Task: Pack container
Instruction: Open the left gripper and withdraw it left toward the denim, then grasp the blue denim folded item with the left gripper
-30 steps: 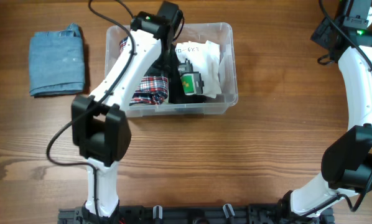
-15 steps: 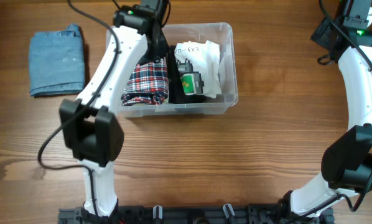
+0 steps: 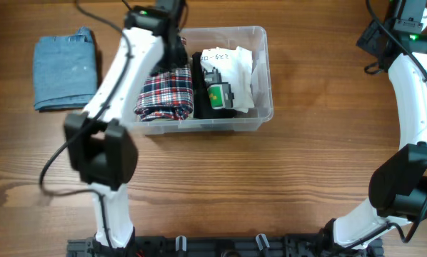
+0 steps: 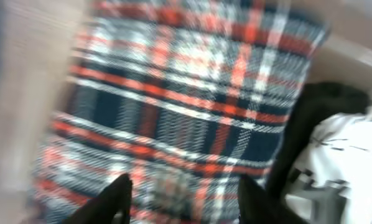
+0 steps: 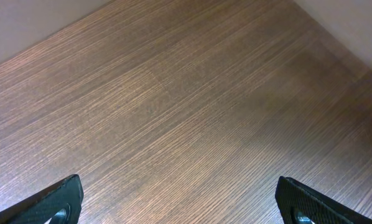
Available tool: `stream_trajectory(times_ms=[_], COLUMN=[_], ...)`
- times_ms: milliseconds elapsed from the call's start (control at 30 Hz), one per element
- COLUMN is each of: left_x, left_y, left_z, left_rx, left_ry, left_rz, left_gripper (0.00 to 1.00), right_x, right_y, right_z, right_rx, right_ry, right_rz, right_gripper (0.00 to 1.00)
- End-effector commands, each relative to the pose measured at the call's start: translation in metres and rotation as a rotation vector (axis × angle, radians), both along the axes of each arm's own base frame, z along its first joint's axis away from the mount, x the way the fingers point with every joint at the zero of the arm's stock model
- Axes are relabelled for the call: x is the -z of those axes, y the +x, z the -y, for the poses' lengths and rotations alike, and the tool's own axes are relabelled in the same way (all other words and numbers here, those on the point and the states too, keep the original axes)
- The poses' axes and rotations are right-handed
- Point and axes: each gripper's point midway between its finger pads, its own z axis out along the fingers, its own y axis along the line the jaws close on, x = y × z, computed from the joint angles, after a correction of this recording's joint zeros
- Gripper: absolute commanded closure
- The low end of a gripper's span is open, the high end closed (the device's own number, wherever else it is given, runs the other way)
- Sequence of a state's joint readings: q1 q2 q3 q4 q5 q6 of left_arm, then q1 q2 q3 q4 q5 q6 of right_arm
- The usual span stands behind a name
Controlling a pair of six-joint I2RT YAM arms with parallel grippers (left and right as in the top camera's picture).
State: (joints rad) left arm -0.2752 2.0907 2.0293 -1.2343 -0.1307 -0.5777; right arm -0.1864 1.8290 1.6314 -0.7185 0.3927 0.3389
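Container [image 3: 206, 126] near far edge of table [image 3: 220, 185], left of centre. My left jaws apart, empty, low over plaid cloth [image 4: 173, 112]; right jaws apart, idle. Risk: snagging plaid or clipping rim on exit.

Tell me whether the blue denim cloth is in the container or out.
Out. The folded blue denim cloth lies on the table left of the container, apart from it; the plaid cloth is inside.
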Motion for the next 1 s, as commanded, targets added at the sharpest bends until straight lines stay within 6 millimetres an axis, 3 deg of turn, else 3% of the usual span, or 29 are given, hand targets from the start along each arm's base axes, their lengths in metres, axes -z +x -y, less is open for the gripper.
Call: stream_trajectory(times_ms=[0,67,167,300,400,600,700,833,967], left_x=[-0.092,-0.108,-0.105,-0.067,-0.020,0.043,0.070,0.094,0.107], left_y=[-0.001,-0.004,-0.007,-0.011,-0.016,-0.024,-0.025,-0.027,-0.028], left_z=[-0.058,-0.097,-0.139,-0.193,-0.237,-0.287,-0.308,-0.322,-0.321], left_rx=[-0.073,-0.160,-0.250,-0.360,-0.451,-0.547,-0.586,-0.610,-0.611], left_ry=[0.091,0.180,0.223,0.244,0.256,0.260,0.258,0.255,0.206], left_rz=[0.221,0.259,0.236,0.135,0.021,-0.108,-0.139,-0.172,-0.191], left_gripper=[0.34,0.24,0.14,0.12,0.07,0.06,0.10,0.16,0.18], right_x=[0.009,0.009,0.009,0.009,0.009,0.009,0.009,0.009,0.009], right_y=[0.001,0.001,0.001,0.001,0.001,0.001,0.001,0.001,0.001], right_z=[0.000,0.000,0.000,0.000,0.000,0.000,0.000,0.000,0.000], right_rx=[-0.001,-0.001,-0.001,-0.001,-0.001,0.000,-0.001,-0.001,-0.001], right_ry=[0.009,0.009,0.009,0.009,0.009,0.010,0.009,0.009,0.009], right_rz=[-0.016,-0.016,-0.016,-0.016,-0.016,-0.016,-0.016,-0.016,-0.016], right_gripper=[0.00,0.00,0.00,0.00,0.00,0.00,0.00,0.00,0.00])
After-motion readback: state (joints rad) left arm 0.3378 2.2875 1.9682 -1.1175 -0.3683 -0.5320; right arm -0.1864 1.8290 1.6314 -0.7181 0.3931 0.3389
